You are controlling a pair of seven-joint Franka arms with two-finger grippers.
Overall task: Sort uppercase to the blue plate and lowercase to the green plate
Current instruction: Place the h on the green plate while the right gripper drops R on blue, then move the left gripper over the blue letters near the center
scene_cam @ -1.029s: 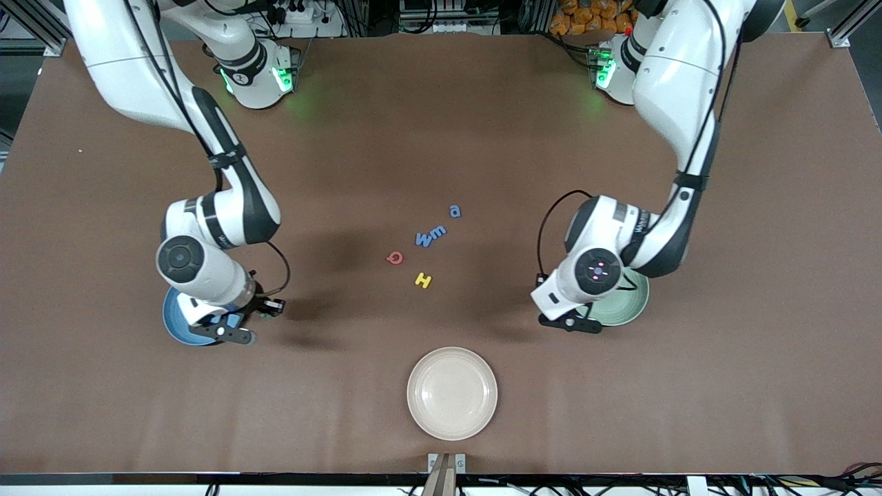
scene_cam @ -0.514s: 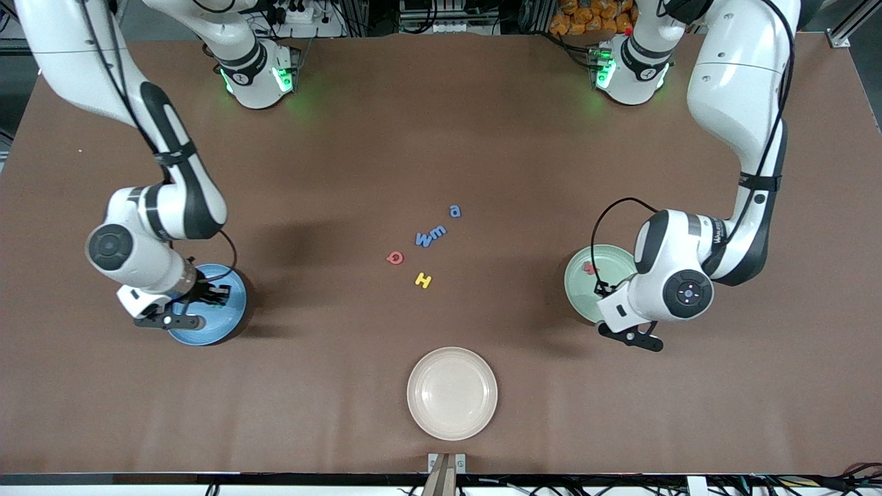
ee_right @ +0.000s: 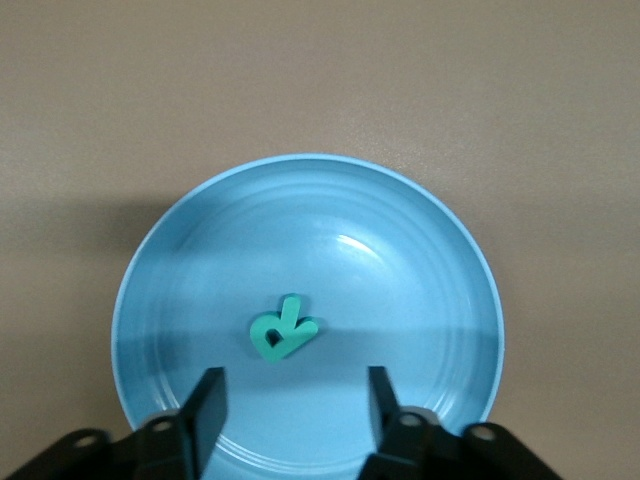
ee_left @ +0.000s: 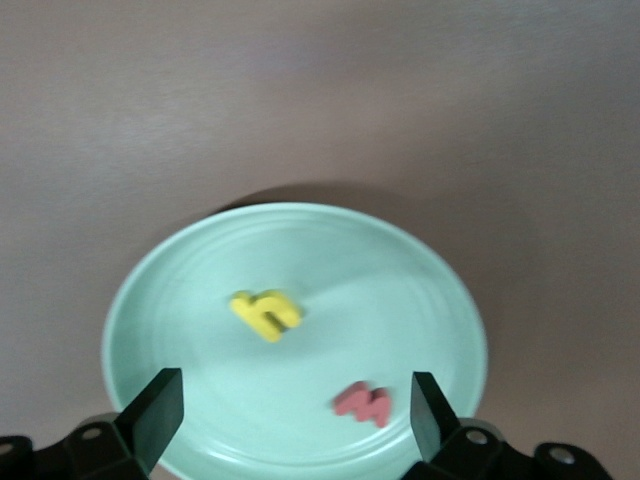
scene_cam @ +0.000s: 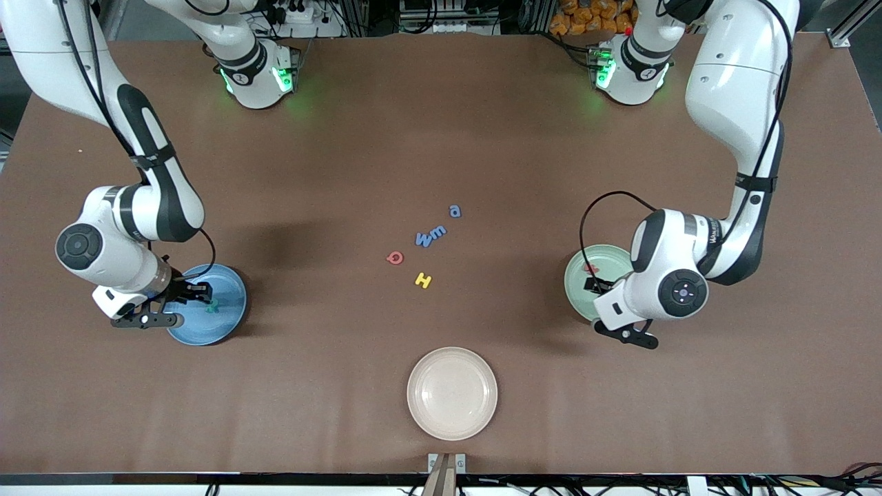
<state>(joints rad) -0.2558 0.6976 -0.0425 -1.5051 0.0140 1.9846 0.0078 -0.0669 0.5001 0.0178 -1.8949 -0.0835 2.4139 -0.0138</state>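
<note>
While both grippers' fingers stand apart and empty, left gripper (ee_left: 290, 420) hovers over green plate (ee_left: 420, 300), right gripper (ee_right: 290, 410) over blue plate (ee_right: 400, 260).

A brown mat covers the wide table (scene_cam: 441, 138). Green light glows on it near the top edge, where cables and what may be orange packets (scene_cam: 586, 17) crowd the clutter.

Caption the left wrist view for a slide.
Open left gripper over green plate holding yellow lowercase letter and red w.
</note>
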